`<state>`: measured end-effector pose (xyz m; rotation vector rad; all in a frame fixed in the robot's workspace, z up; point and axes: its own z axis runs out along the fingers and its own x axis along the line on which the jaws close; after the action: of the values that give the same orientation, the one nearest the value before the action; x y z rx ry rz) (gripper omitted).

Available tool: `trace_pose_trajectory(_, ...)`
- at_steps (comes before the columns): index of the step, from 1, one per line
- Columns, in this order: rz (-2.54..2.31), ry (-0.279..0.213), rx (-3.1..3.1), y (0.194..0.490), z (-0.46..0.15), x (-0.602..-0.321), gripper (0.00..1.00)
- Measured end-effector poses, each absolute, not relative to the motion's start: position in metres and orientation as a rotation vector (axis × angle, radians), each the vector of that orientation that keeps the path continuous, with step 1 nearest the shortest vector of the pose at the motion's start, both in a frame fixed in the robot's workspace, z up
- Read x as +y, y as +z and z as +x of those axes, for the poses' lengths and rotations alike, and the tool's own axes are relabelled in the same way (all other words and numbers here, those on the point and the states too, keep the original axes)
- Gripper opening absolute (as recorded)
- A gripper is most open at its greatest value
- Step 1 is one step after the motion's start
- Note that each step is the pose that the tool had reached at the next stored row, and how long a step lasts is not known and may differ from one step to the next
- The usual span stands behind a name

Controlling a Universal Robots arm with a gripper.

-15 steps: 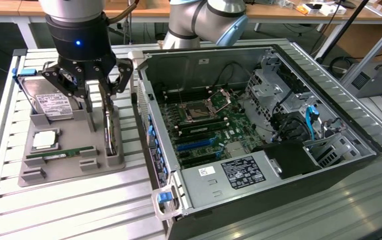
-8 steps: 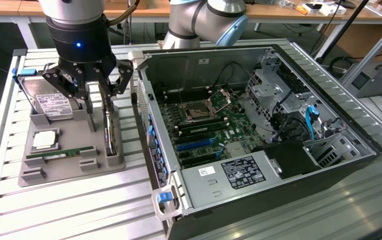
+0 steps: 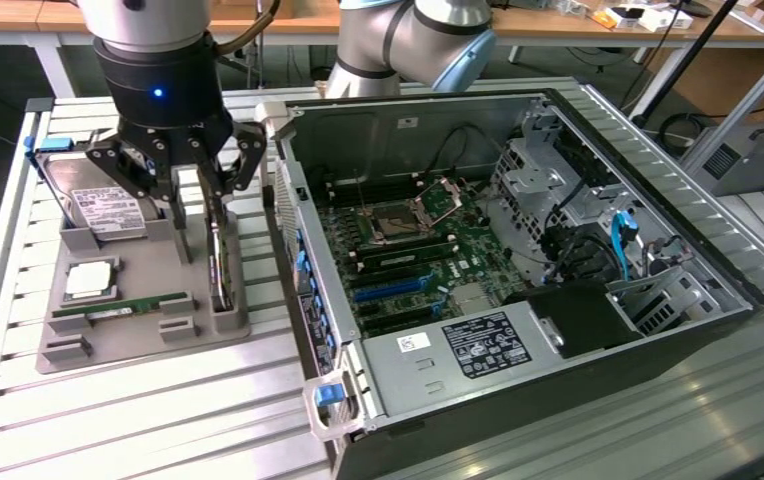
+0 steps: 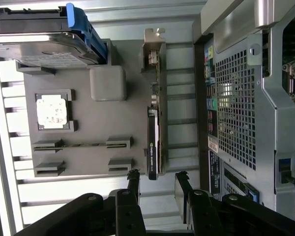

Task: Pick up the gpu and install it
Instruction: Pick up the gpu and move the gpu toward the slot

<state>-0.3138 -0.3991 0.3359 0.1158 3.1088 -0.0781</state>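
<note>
In the exterior view, the gripper hangs in the upper left of the frame, its fingers spread wide and clasping nothing. A small blue light glows on the dark wrist above it. Directly beneath stands the gpu, on its edge in a slot along the right side of a grey tray. The top of the card is partly hidden by the fingers. Further left on the tray lie a hard drive with a white label, a processor chip and a green memory stick. None of their print can be read. The open computer case fills the centre and right of the frame. The black label on its power supply carries white text too small to read.

In the wrist view, the gpu shows edge-on, with its silver bracket at the end far from the gripper. A small green mark and fine lettering sit on the dark edge, but they are illegible. The open fingertips flank the card's near end with a gap on each side. The tray and hard drive lie to one side of the card, and the case's perforated rear panel lies to the other. The coloured stickers on that panel are unreadable.
</note>
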Motion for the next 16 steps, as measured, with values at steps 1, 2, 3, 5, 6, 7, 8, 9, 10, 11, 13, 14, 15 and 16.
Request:
trace_pose_trajectory(1, 0.116, -0.078, 3.109, 0.3356, -0.3138, -0.3991, 0.42)
trace_pose_trajectory(2, 0.116, -0.079, 3.109, 0.3352, -0.3138, -0.3991, 0.42)
trace_pose_trajectory(3, 0.116, -0.079, 3.109, 0.3349, -0.3139, -0.3991, 0.42)
trace_pose_trajectory(5, 0.116, -0.080, 3.109, 0.3339, -0.3138, -0.3991, 0.42)
trace_pose_trajectory(6, 0.116, -0.080, 3.109, 0.3335, -0.3138, -0.3991, 0.42)
trace_pose_trajectory(7, 0.116, -0.081, 3.109, 0.3331, -0.3138, -0.3991, 0.42)
trace_pose_trajectory(8, 0.116, -0.081, 3.109, 0.3326, -0.3138, -0.3991, 0.42)
trace_pose_trajectory(9, 0.116, -0.082, 3.109, 0.3322, -0.3138, -0.3991, 0.42)
trace_pose_trajectory(10, 0.116, -0.082, 3.109, 0.3318, -0.3138, -0.3991, 0.42)
trace_pose_trajectory(11, 0.116, -0.083, 3.109, 0.3313, -0.3138, -0.3991, 0.42)
trace_pose_trajectory(13, 0.116, -0.086, 3.108, 0.3306, -0.3138, -0.3991, 0.42)
trace_pose_trajectory(14, 0.116, -0.088, 3.108, 0.3299, -0.3137, -0.3991, 0.42)
trace_pose_trajectory(15, 0.116, -0.089, 3.108, 0.3296, -0.3137, -0.3991, 0.42)
trace_pose_trajectory(16, 0.115, -0.089, 3.108, 0.3293, -0.3137, -0.3991, 0.42)
